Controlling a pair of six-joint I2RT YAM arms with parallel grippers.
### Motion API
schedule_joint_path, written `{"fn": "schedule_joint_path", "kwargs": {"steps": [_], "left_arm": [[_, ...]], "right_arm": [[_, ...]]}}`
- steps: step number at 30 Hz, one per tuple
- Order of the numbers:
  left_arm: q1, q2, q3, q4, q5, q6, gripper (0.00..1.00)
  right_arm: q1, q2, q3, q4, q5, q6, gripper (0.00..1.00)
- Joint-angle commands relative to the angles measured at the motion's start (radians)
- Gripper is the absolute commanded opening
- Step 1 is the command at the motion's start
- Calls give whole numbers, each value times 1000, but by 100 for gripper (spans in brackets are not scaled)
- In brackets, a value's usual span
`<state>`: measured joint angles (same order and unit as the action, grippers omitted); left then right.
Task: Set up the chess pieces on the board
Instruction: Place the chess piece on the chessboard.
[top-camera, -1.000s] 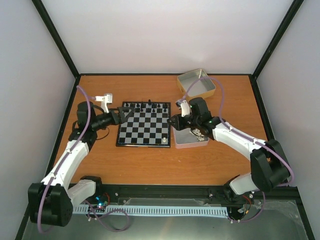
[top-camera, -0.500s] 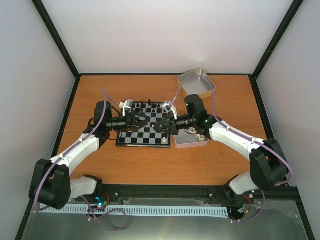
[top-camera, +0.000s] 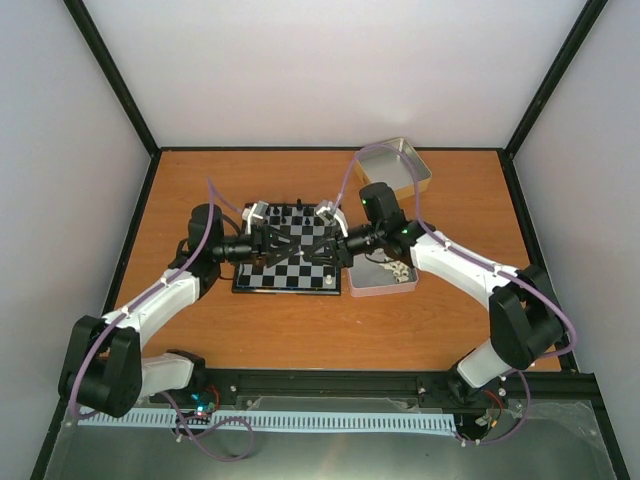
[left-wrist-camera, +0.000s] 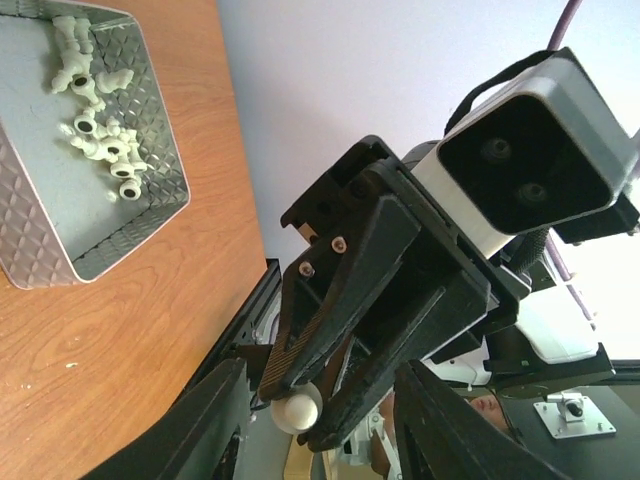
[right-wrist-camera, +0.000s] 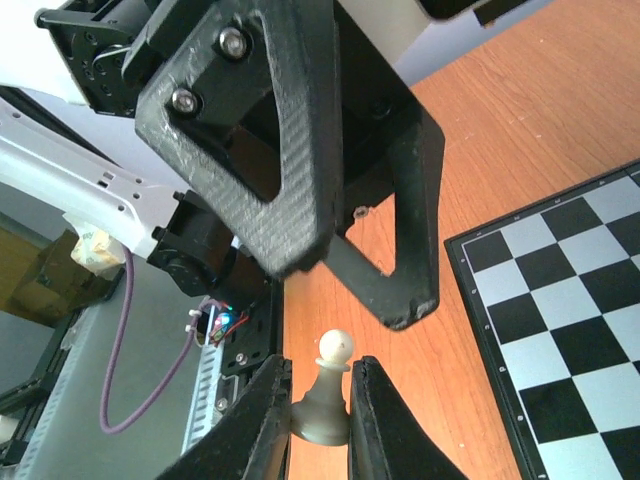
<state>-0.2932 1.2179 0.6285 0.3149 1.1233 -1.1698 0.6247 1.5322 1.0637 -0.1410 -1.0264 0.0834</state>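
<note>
Above the board (top-camera: 290, 265) my two grippers meet tip to tip. The right gripper (top-camera: 312, 243) (right-wrist-camera: 320, 412) is shut on a cream-white pawn (right-wrist-camera: 334, 352) (left-wrist-camera: 297, 409), pinched at its base. My left gripper (top-camera: 298, 243) (left-wrist-camera: 320, 425) is open. Its fingers (left-wrist-camera: 215, 425) stand either side of the right gripper's tips and the pawn, apart from both. The same fingers (right-wrist-camera: 285, 150) fill the right wrist view. One white piece (top-camera: 331, 283) stands on the board's near right corner. Several cream pieces (left-wrist-camera: 95, 140) lie in a tin (top-camera: 362, 287).
Black pieces (top-camera: 290, 212) line the board's far edge. A second metal tin (top-camera: 395, 167) sits at the back right. Bare wooden table lies in front of the board and to its left. Black frame rails border the table.
Both arms swung inward over the board. The right gripper came from the tin carrying the pawn. The left gripper's jaws have narrowed around it.
</note>
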Motion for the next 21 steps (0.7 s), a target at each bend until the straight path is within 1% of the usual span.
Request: {"fn": "schedule_joint_path", "kwargs": {"steps": [1,6,11,15,17,21], "left_arm": [[-9,3,-8,40,30,-30,40],[-9,21,-15,32,30,-24,39],[-9,26,-35,96,35,-78,31],[-9,36,-72,205,46,-158,26],[-9,37,-76,216,49,-169,23],[-10,32,-75,203,44,-166,22]], "right_arm": [[12,23,53,-17,9,-37,11],[15,42,67,-17,20,-35,11],[22,50,73,-14,20,-37,11],[29,58,77,-15,24,-39,11],[31,60,78,-14,27,-39,11],[35,69,79,-6,36,-32,11]]}}
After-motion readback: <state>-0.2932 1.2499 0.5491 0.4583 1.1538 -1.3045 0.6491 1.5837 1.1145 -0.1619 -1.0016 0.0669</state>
